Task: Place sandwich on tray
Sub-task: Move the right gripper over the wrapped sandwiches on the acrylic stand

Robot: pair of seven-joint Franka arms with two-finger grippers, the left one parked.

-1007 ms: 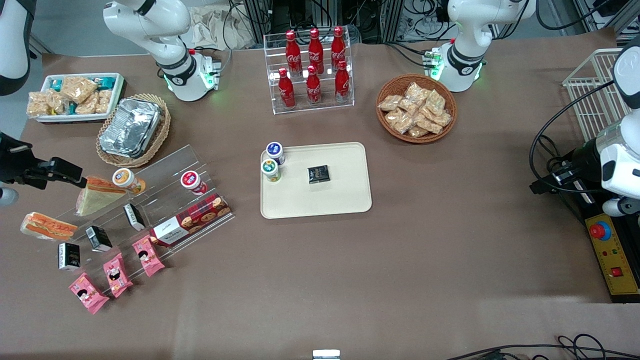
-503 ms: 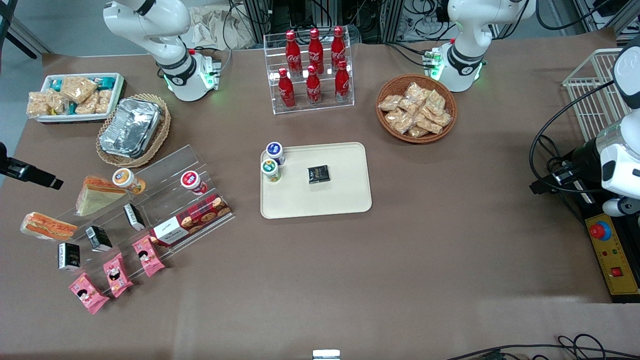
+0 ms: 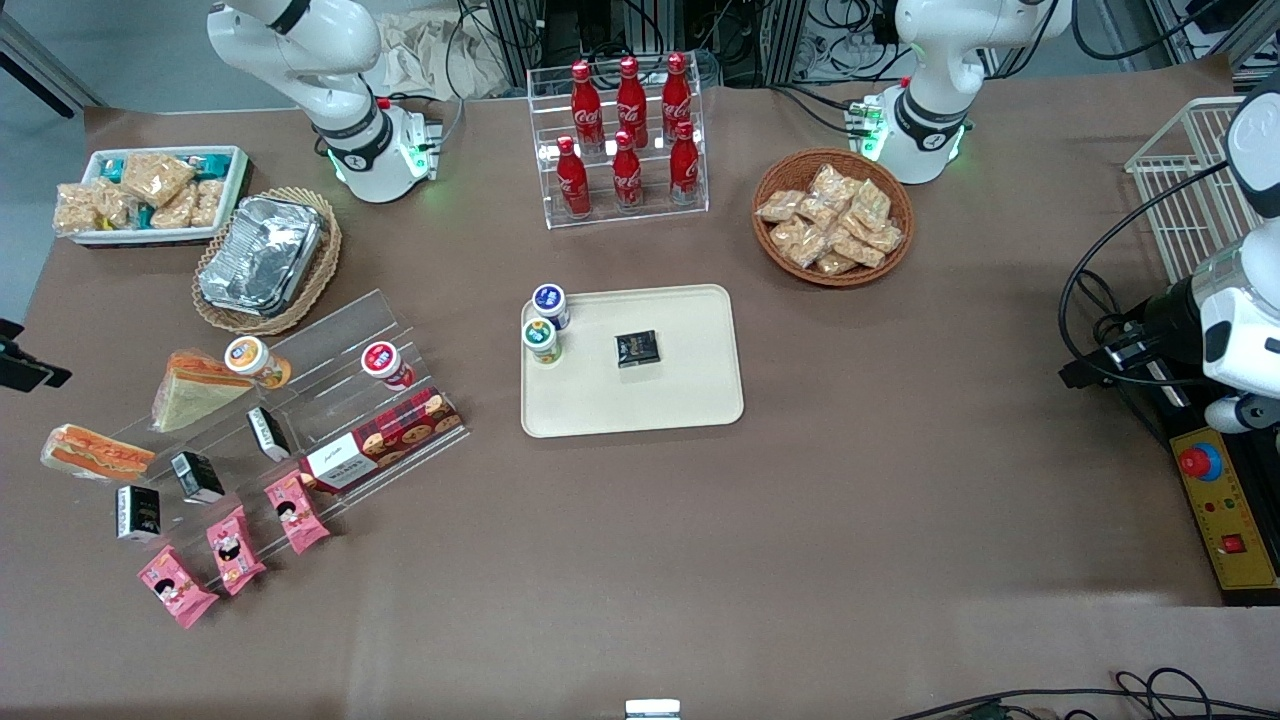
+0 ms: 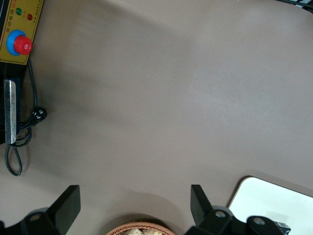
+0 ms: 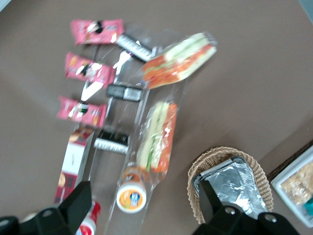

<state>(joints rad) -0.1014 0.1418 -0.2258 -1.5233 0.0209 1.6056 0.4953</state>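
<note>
Clear-wrapped sandwich lies untouched below the jaws, held apart; tray is well apart.

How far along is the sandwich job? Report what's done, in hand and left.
Done: nothing; the tray holds only two cups and a black box. In hand: nothing; the end effector hangs open above the display rack at the working arm's end, gripping nothing. Left: grasp the sandwich lying at the rack's edge, carry it over and set it on the tray.
</note>
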